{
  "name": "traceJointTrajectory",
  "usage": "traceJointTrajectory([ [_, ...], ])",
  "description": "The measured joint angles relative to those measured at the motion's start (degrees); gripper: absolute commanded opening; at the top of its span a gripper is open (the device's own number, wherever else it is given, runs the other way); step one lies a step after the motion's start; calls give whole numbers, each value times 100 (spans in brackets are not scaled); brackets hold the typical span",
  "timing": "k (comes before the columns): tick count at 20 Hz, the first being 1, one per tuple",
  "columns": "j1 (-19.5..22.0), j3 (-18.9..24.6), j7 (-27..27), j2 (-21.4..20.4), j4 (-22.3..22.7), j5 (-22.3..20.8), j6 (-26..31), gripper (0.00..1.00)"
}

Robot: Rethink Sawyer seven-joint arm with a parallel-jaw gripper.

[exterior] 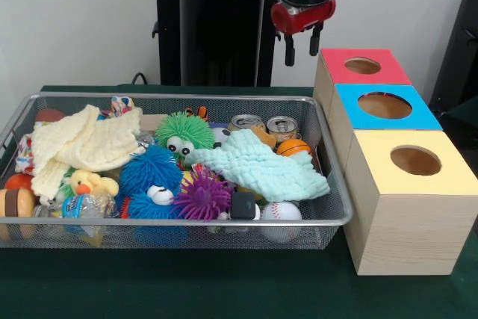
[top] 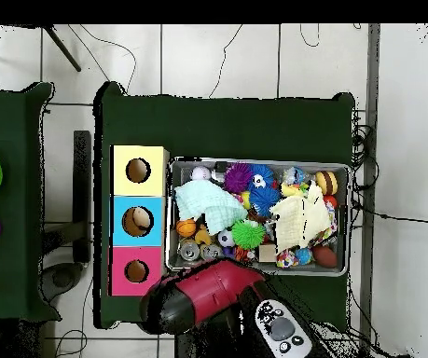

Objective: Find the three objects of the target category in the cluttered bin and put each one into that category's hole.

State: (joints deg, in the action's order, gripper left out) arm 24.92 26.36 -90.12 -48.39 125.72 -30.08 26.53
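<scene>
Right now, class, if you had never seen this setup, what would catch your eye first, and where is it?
First, the wire mesh bin crammed with toys: a green fuzzy ball with googly eyes at its middle, a blue one in front of it, and a mint cloth draped to their right. Next, beside the bin, three wooden boxes with round holes, topped red, blue and yellow. The gripper hangs above the red one, empty.

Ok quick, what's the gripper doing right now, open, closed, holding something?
Red and black gripper: open and empty, its two fingers apart, hanging in the air beside the wooden box with the red top, clear of the wire mesh bin.
</scene>
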Motion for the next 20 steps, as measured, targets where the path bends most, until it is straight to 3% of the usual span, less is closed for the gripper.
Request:
traceJointTrajectory([
  [20,372,28,0,473,-332,-284,-1,100],
])
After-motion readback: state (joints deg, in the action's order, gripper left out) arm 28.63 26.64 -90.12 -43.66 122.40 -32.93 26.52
